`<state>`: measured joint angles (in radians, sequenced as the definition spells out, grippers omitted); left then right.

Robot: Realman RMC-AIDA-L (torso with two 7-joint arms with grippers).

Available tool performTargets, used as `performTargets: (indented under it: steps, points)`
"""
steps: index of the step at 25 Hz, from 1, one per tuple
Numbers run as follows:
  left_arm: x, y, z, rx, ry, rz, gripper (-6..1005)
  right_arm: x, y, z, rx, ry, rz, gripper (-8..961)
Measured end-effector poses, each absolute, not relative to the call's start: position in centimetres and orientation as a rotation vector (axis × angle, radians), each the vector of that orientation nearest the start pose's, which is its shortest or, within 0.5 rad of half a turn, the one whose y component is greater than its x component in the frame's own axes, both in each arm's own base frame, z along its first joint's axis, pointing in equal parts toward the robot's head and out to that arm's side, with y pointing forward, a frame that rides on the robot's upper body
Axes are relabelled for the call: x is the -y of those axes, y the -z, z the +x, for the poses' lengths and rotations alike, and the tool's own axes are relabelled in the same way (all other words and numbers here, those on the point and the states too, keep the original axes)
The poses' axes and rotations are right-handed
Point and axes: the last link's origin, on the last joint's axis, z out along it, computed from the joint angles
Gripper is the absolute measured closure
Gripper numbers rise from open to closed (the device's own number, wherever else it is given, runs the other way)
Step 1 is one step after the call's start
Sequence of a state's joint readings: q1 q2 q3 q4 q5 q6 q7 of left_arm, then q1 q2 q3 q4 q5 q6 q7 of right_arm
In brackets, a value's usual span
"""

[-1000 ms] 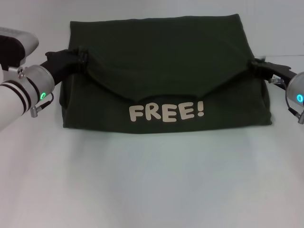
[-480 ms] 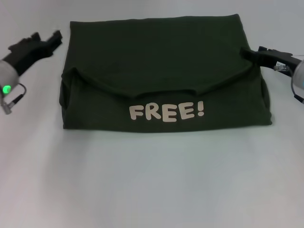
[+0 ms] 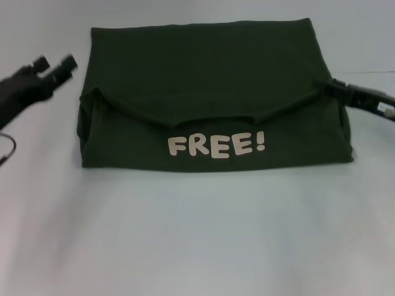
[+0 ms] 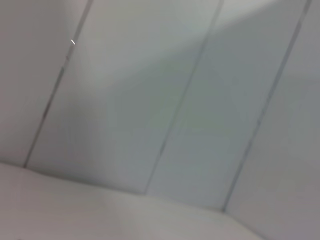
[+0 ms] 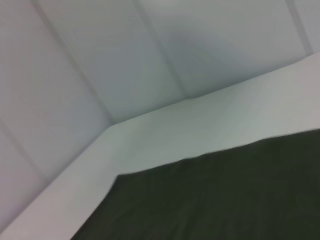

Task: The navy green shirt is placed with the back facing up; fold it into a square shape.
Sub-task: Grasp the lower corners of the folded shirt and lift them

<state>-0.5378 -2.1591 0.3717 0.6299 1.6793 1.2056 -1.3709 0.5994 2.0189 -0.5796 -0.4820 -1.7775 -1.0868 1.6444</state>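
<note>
Two tools flank the navy green shirt (image 3: 210, 98), which lies folded into a wide block on the white tabletop (image 3: 197, 234), filling the centre and the 12 o'clock half of the head view, with the pale word "FREE!" (image 3: 217, 145) showing on the layer toward 6 o'clock and a folded flap sagging in a shallow V above it. The left tool (image 3: 57, 66) hovers off the cloth at about 10 o'clock, its fingers parted and holding nothing. The right tool (image 3: 336, 90) is at the shirt's 3 o'clock edge, at the flap's corner in the head view; whether it is touching the cloth or gripping fabric cannot be told from these views. That is probably the main risk: if the right tool has a pinch of knit and pulls away toward 3 o'clock, it could drag the flap open and skew the fold. The flap's uneven, drooping edge also suggests the soft layers may slide, leaving a lopsided rectangle instead of a square.
</note>
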Motion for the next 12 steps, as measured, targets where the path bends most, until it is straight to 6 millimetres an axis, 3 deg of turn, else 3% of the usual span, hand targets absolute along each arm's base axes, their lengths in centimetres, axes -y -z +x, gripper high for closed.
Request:
performTargets:
  steps: [6,12]
  points:
    - [-35.5,-3.1,-30.3,0.8,0.83,-2.075,244,-37.1,-3.3,30.0,-1.162,-0.882,-2.164,296]
    - [-34.3,-1.3,-31.8,0.752,0.64,-2.178,245,-35.9,-3.7,30.5,-1.183,-0.935,-2.159,298]
